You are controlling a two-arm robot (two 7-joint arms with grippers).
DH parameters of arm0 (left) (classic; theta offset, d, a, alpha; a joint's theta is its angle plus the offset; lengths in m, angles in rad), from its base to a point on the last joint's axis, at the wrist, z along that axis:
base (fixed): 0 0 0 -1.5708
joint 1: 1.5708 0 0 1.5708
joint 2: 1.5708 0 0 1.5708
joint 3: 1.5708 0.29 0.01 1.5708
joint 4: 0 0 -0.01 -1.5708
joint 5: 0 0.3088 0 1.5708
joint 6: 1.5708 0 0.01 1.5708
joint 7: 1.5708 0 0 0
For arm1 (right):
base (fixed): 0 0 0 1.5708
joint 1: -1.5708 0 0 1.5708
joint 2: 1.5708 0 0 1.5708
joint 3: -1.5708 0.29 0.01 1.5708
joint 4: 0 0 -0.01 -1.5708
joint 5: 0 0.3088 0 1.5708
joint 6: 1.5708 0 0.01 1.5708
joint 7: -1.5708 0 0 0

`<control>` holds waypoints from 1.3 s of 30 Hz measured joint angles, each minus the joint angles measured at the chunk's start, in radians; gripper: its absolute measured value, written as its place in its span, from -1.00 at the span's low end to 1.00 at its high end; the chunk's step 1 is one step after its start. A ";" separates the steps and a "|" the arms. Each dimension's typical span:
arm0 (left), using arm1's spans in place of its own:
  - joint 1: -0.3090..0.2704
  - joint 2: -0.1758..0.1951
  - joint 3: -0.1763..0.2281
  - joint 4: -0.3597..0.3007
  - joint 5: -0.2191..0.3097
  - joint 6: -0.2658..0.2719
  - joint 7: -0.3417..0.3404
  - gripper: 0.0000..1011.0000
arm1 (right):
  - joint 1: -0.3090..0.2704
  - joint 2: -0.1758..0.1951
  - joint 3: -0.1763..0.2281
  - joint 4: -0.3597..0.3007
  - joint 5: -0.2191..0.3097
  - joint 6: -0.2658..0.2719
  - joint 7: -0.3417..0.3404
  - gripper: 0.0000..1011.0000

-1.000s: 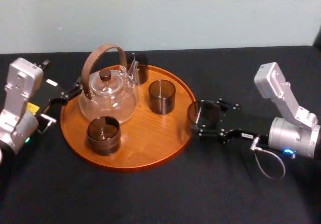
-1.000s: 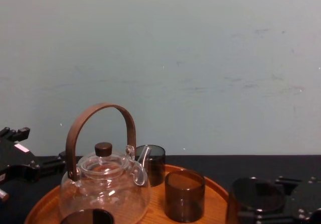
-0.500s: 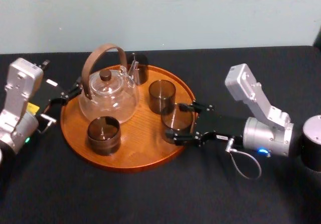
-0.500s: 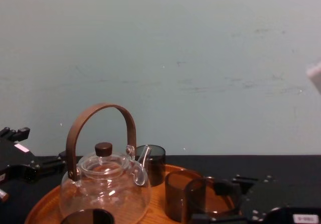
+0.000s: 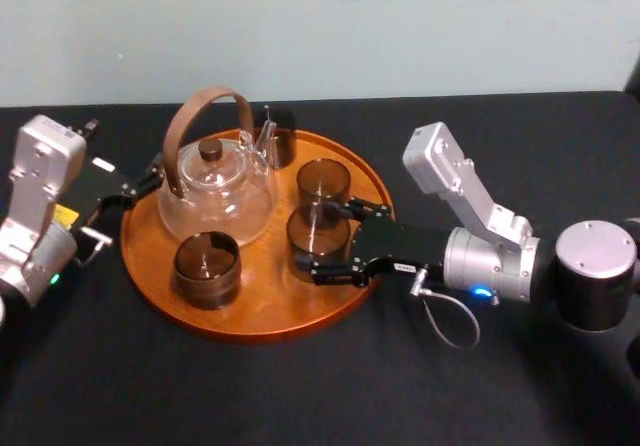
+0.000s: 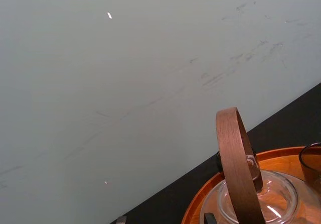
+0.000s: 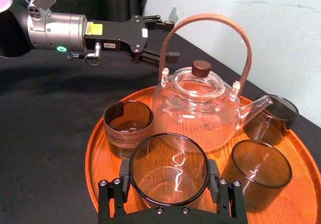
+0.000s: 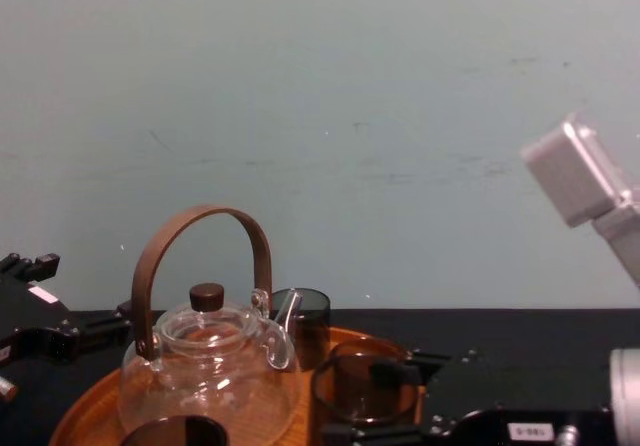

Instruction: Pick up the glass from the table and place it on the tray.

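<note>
Right hand [image 5: 318,238] clamped on the glass [image 5: 312,228] inside the tray [image 5: 265,306]. Right wrist cam catches left hand [image 7: 159,39] spread open, yellow sticker [image 7: 94,29] unreadable.

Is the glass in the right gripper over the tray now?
Yes, in the head view the glass held by the right gripper sits inside the rim of the tray; the left gripper idles beside it.

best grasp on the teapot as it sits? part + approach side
Grip the teapot by the top of its wooden handle, coming straight down, jaws across the flat band. The arch stands upright and free; the glass body is round and wide, with glasses close at its front and right, where the right gripper holds a glass. The left gripper sits parked at its left.
</note>
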 joint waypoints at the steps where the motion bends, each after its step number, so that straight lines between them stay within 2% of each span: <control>1: 0.000 0.000 0.000 0.000 0.000 0.000 0.000 0.98 | 0.003 -0.004 -0.003 0.005 -0.001 -0.001 0.000 0.79; 18: 0.000 0.000 0.000 0.000 0.000 0.000 0.000 0.98 | 0.043 -0.067 -0.026 0.113 -0.010 -0.056 0.001 0.79; 39: 0.000 0.000 0.000 0.000 0.000 0.000 0.000 0.98 | 0.083 -0.114 -0.039 0.225 -0.029 -0.076 0.015 0.79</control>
